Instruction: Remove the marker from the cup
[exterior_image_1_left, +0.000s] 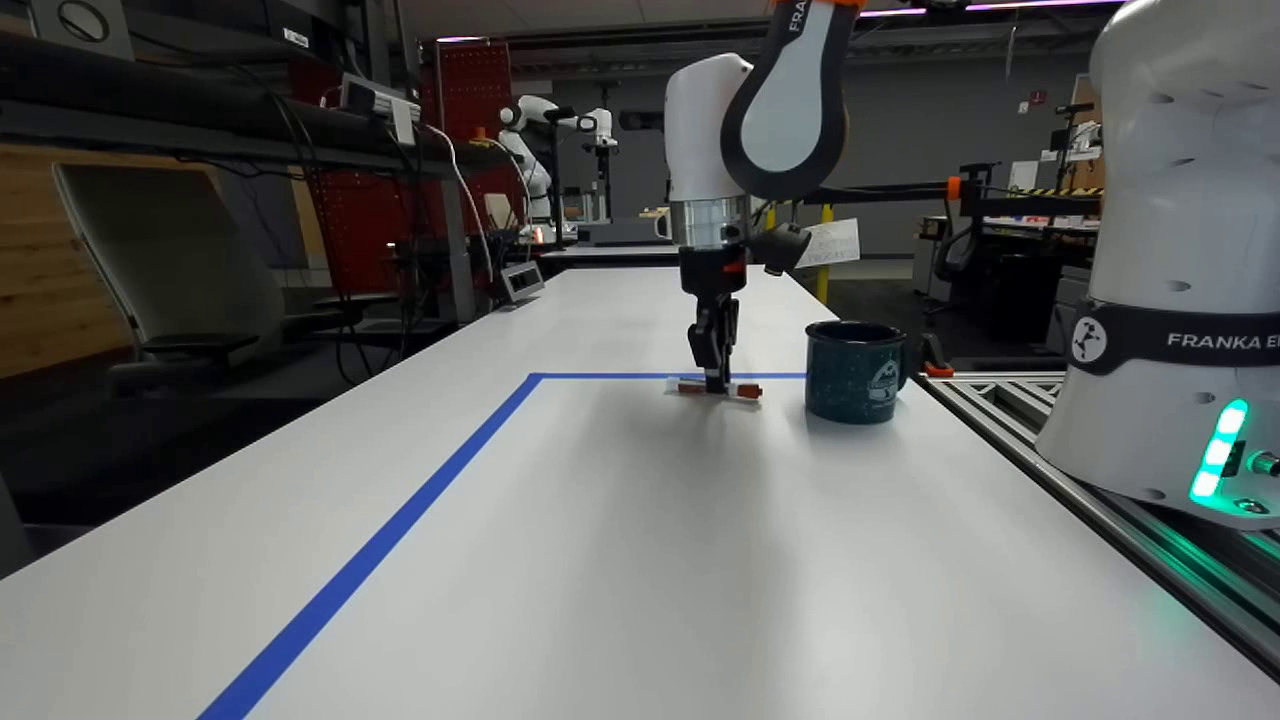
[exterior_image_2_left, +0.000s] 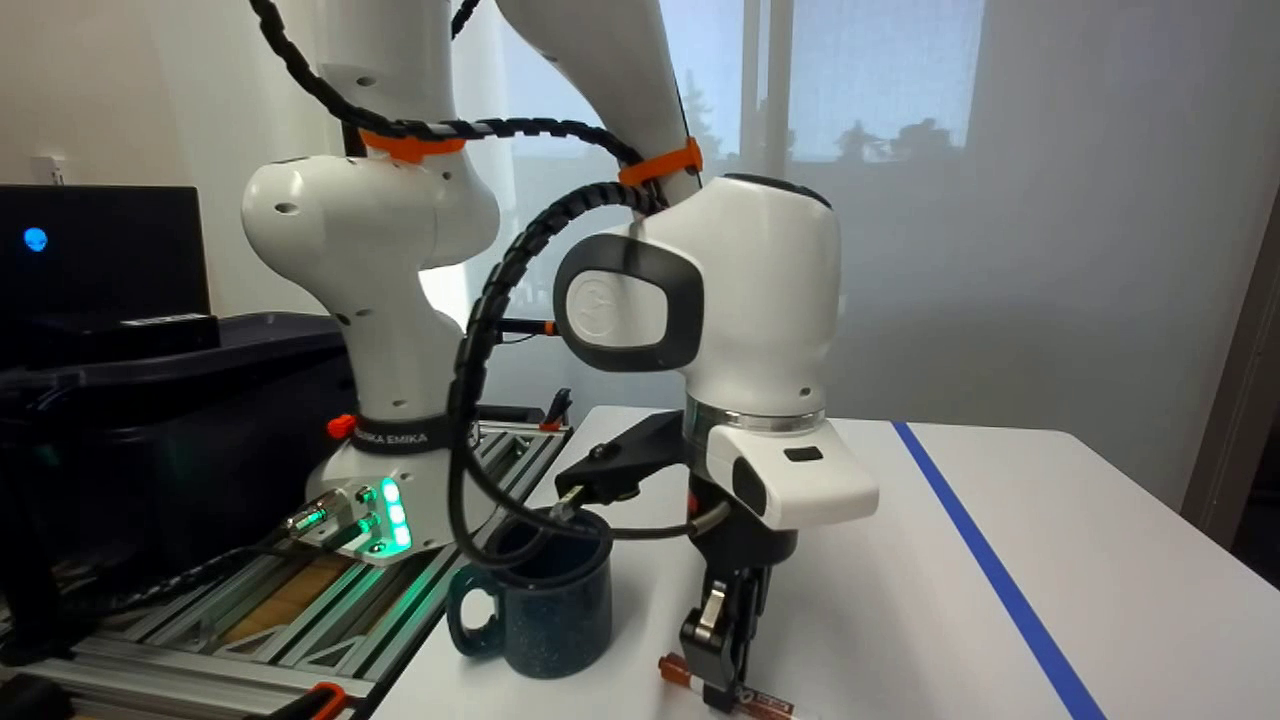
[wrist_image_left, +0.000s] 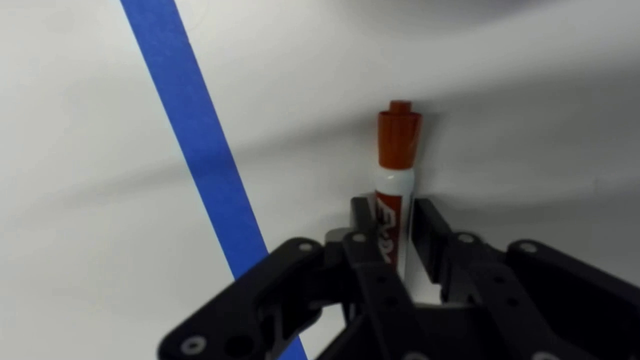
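Marker lies on the white worktop, outside the cup. My hand points down directly over it, fingers along its sides. The upright teal cup stands near; the marker's long axis runs roughly towards it, cap first. I count one worktop, one cup, one marker.

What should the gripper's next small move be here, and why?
Probably widen the gripper slightly so the marker is surely free: it lies on the table, outside the cup, so removal looks done. The fingers stand close along both its sides; whether they pinch it, I can't tell.
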